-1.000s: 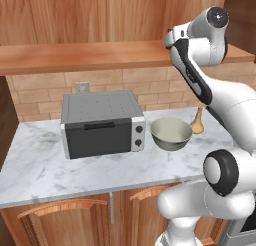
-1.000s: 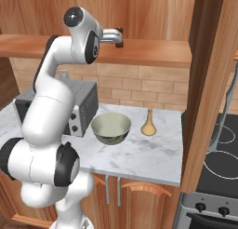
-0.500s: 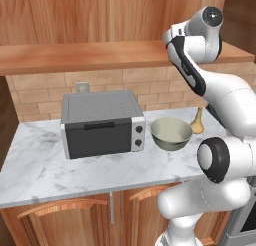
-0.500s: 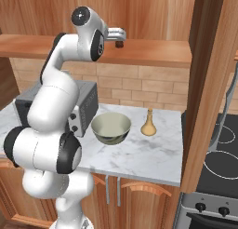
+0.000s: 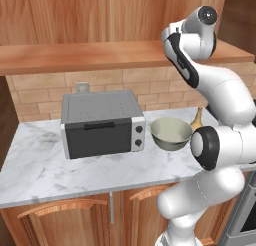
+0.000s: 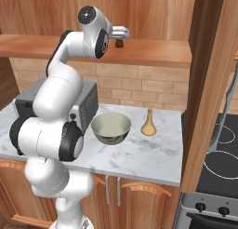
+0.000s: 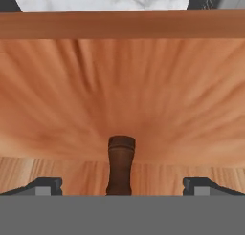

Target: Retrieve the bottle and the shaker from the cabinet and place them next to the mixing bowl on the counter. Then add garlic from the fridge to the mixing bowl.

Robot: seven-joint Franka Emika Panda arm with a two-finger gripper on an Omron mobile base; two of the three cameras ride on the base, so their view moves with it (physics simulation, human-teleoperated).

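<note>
A dark brown shaker [image 7: 120,157] stands upright on the wooden cabinet shelf [image 6: 158,53]. My gripper [image 7: 122,185] is open just in front of it, one fingertip [image 7: 45,184] on each side and apart from it. From the right base view, the gripper [image 6: 122,35] is in front of the shaker [image 6: 119,43], hiding its upper part. The tan bottle [image 6: 148,125] stands on the counter just right of the green-grey mixing bowl [image 6: 110,128]. In the left base view the bottle [image 5: 197,121] peeks out behind the bowl [image 5: 171,133]. Garlic and fridge are out of view.
A grey toaster oven [image 5: 102,123] sits on the marble counter [image 5: 45,165] left of the bowl. A stove [image 6: 223,153] lies to the right beyond a wooden side panel [image 6: 209,93]. My own arm hides part of the oven in the right base view.
The arm's lower links have swung round and the hand has edged slightly towards the shaker. The gripper has stayed open, and the bowl and bottle have not moved.
</note>
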